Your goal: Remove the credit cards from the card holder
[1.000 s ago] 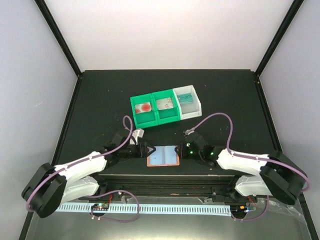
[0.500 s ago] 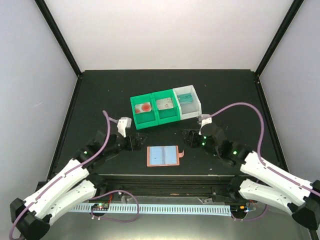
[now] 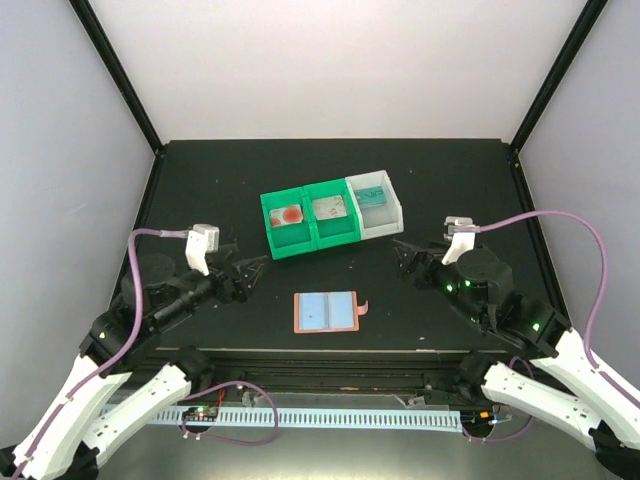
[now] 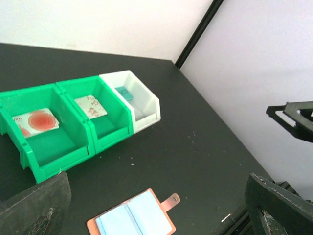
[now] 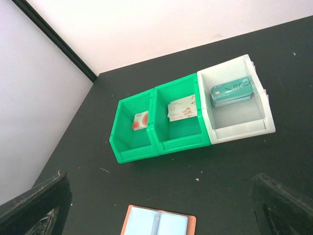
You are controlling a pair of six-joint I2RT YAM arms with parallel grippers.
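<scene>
Arms [image 3: 150, 300] flanking open card holder [image 3: 326, 312], well apart, fingers [image 4: 34, 205] spread.

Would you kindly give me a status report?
Both jaws open, empty, clear of holder. Holder lies open, looks empty. Cards sit in bins. Nothing in the way.

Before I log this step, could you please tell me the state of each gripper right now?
Left gripper: open, holding nothing.
Right gripper: open, holding nothing.
</scene>
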